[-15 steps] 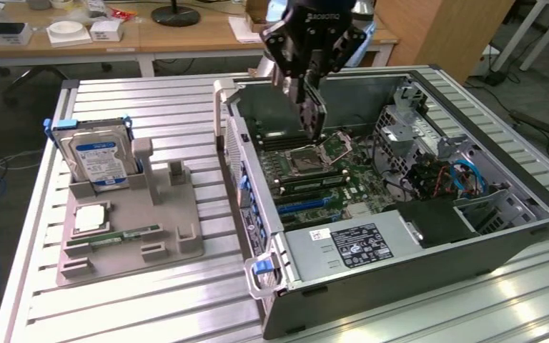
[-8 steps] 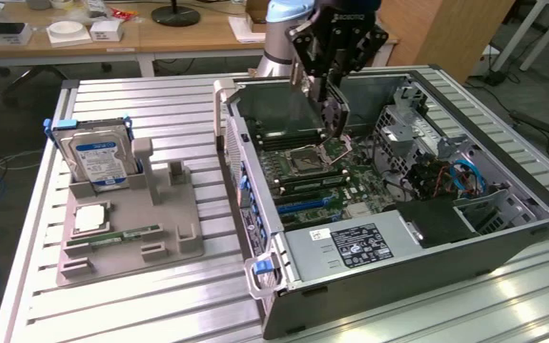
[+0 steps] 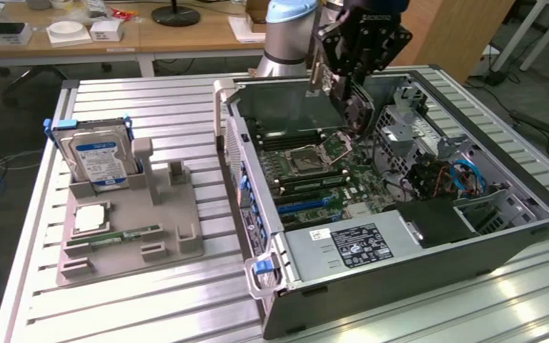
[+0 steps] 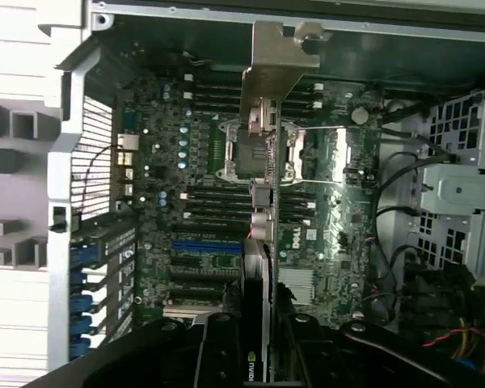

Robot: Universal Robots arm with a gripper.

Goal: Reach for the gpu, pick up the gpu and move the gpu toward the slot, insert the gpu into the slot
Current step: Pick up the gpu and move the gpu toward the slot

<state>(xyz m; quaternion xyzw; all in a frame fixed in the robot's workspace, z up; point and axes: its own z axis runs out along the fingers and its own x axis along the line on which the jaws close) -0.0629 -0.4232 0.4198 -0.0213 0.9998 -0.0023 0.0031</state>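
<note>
My gripper [image 3: 353,75] is shut on the gpu [image 3: 359,107], a thin dark card with a silver end bracket, and holds it on edge above the open computer case [image 3: 532,214]. The card hangs over the motherboard [image 3: 322,171], near the processor socket. In the wrist view the gpu [image 4: 275,65] runs edge-on from between my gripper [image 4: 259,331] fingers [image 4: 218,343] out over the socket. The board's expansion slots, one of them blue [image 4: 206,242], run crosswise to the card's line.
A grey holder [image 3: 131,236] on the exterior view's left carries a blue-labelled hard drive [image 3: 103,161], a green memory stick [image 3: 126,234] and a processor chip [image 3: 91,216]. Inside the case sit a power supply [image 3: 351,246], cables [image 3: 446,179] and drive cages.
</note>
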